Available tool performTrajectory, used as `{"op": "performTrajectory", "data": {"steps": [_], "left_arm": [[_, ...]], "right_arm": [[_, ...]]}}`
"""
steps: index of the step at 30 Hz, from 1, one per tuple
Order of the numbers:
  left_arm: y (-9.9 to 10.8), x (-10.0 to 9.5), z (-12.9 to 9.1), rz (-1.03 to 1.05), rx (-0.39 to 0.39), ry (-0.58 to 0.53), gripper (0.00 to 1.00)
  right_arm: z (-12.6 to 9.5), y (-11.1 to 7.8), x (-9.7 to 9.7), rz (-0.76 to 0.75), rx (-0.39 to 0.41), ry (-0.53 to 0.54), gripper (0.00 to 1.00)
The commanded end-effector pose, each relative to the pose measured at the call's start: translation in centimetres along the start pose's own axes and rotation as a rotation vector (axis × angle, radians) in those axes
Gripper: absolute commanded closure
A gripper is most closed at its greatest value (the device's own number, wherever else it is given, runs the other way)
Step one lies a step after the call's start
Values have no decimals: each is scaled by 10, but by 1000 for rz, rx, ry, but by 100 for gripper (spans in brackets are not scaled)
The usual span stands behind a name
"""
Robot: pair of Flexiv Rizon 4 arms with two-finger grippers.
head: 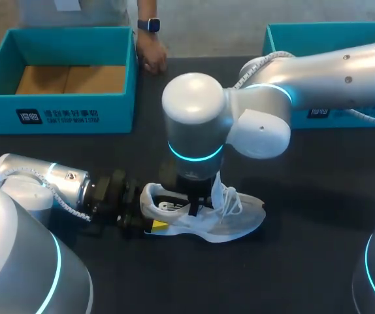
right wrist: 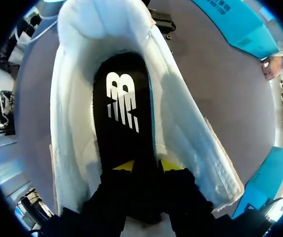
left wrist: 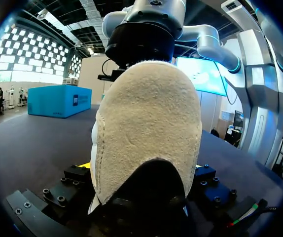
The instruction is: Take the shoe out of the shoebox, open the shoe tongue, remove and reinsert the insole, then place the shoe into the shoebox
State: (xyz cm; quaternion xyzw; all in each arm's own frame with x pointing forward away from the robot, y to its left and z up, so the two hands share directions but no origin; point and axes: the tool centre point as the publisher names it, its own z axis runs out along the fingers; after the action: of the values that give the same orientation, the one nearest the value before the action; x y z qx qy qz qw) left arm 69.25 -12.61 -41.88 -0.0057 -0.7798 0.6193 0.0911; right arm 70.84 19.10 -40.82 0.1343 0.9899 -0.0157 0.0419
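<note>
Seen from the head camera, a white shoe [head: 234, 220] lies on its sole on the dark worktop [head: 305, 261], heel toward the left arm and toe toward the right. The left hand [head: 145, 219] comes in low from the near left corner and is clamped on the heel. The right arm crosses from the far right, its wrist turned straight down, and the right hand [head: 195, 204] is sunk into the shoe's opening beside the loose laces. An open teal shoebox [head: 70, 111] stands at the far left and a second teal box [head: 285, 33] at the far right. A person's hand [head: 151, 55] rests on the worktop's far edge just beside the first box. From the left wrist, the shoe's pale suede heel [left wrist: 149, 128] stands upright between that hand's fingers, gripped from both sides, with the right arm's wrist directly above it. From the right wrist, the view looks down into the padded white lining. There the two yellow fingertips are drawn close together, pinching the black insole [right wrist: 122, 103] between them.
</note>
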Motion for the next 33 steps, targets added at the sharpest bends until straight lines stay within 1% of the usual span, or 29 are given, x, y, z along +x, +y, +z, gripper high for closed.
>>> {"op": "performTrajectory", "data": {"steps": [1,15,23,25,27,30,33], "left_arm": [[2,-1,0,-1,0,0,100],[2,-1,0,-1,0,0,100],[2,-1,0,-1,0,0,100],[2,-1,0,-1,0,0,100],[2,-1,0,-1,0,0,100],[2,-1,0,-1,0,0,100],[2,-1,0,-1,0,0,100]], "right_arm": [[21,9,0,-3,10,50,69],[35,12,33,15,29,162,70],[37,13,43,1,42,212,71],[38,13,44,0,45,225,74],[39,14,45,-7,49,240,80],[40,14,47,-12,51,249,100],[40,15,49,-20,53,256,100]]}}
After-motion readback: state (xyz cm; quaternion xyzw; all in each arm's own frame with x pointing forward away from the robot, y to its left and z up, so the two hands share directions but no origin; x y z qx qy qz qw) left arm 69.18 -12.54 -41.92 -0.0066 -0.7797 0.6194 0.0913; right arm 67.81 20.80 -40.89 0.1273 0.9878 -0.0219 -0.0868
